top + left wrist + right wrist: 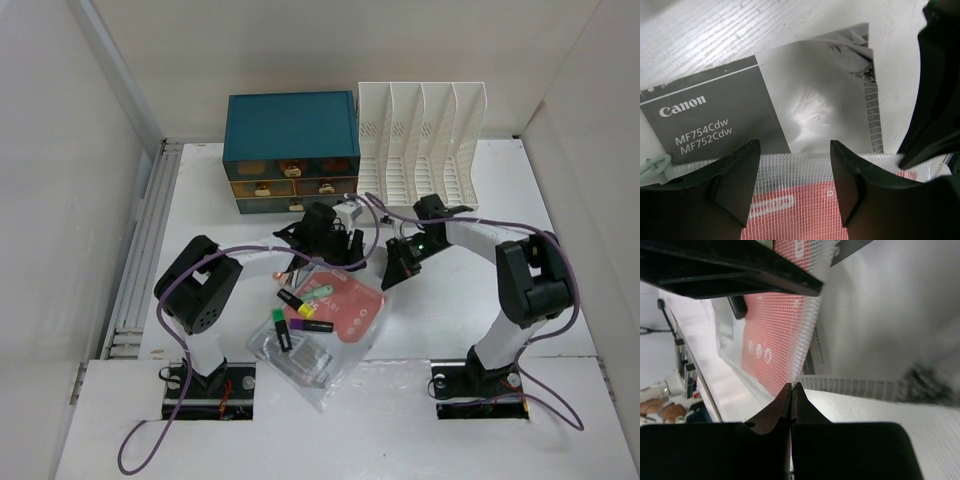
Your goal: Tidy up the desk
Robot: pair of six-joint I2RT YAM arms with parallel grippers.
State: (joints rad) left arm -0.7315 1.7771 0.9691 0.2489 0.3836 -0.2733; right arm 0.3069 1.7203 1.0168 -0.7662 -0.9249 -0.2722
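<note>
Desk [450,320]: big white top under it all; still messy.
Box [290,125] + rack [420,140]: at the back, look tidy.
Pouch [340,305]: red mesh, mid desk, not put away.
Booklet [715,120]: under pouch; reads "Canon MF754Cdw MF752Cdw".
Pens [290,320]: loose, near front.
L gripper [795,150]: jaws apart over pouch, holds nothing.
R gripper [791,390]: pinched shut by pouch edge.

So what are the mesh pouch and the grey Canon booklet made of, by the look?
Clear rectangular mesh pouch: looks like soft translucent plastic with a woven grid reinforcement; red insert shows through. Grey Canon booklet: paper, likely coated; its paler panel shows a soft sheen and a shallow dent.
</note>
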